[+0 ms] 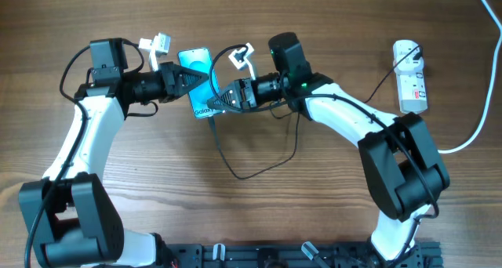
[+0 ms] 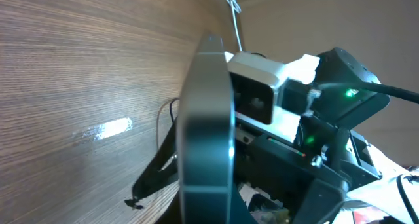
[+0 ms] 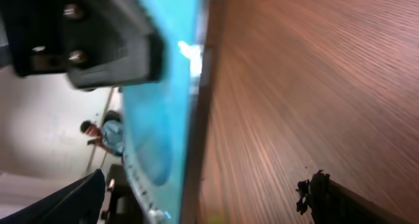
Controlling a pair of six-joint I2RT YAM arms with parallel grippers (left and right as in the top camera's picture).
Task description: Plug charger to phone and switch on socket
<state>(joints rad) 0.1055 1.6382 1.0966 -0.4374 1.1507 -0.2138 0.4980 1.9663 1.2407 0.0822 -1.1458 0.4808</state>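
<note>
We are gripping the phone (image 1: 196, 63) with the left gripper (image 1: 192, 82), so the open right gripper (image 1: 220, 102) should be taking hold of the charger (image 1: 239, 175) gently.

Overhead: straight down on the whole bench (image 1: 78, 17). Wrist views: very close, facing each other across the phone (image 3: 163, 119), shared by all three.

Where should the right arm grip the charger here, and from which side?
Probably take the charger at its tip end by the lower edge of the phone; the loop on the table is slack. Approach from the right gripper side, since the left gripper clamps the phone from the opposite side.
</note>
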